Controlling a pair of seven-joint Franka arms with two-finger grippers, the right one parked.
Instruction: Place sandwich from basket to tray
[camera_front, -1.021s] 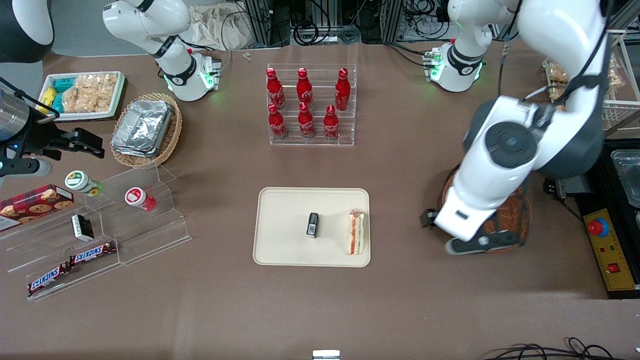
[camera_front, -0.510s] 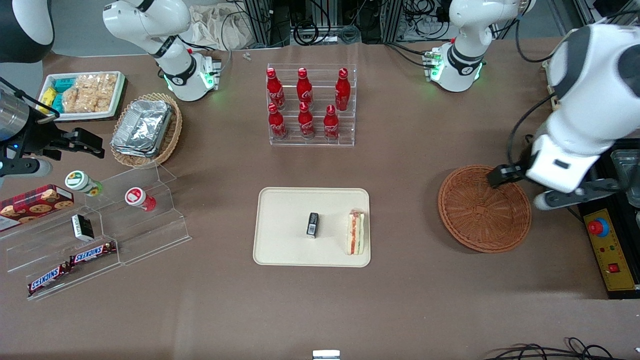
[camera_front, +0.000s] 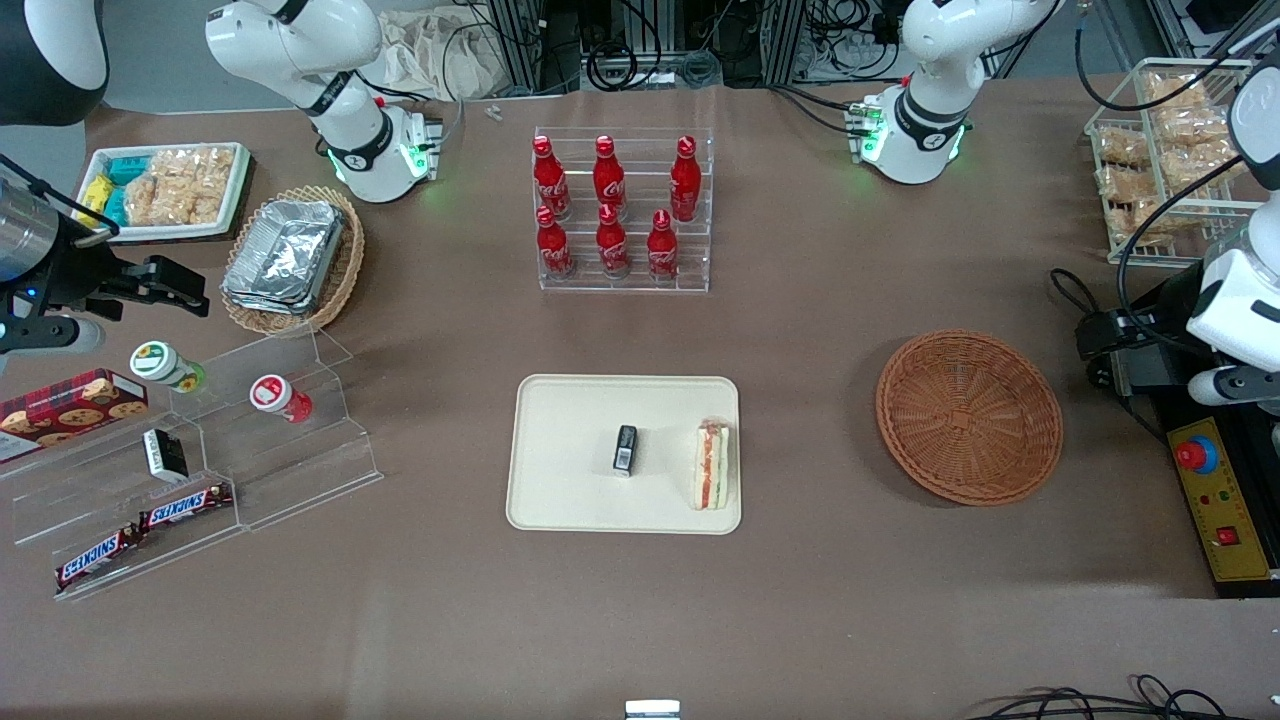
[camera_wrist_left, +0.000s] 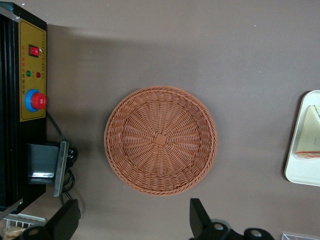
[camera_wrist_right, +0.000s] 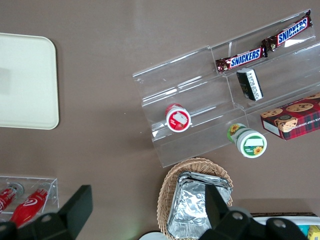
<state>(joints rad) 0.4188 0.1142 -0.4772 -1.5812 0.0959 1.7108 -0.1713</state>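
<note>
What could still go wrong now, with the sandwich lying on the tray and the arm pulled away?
The sandwich lies close to the tray rim, so a bump might push it off. A small black object sits beside it and could be knocked into it. The open gripper hangs above the empty basket, toward the working arm's end of the table; a low sweep could catch the basket's rim.

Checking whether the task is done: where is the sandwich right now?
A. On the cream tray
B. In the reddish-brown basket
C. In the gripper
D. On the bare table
A. The sandwich lies on the tray; the basket holds nothing, and the gripper is open above the table beside it.
</note>
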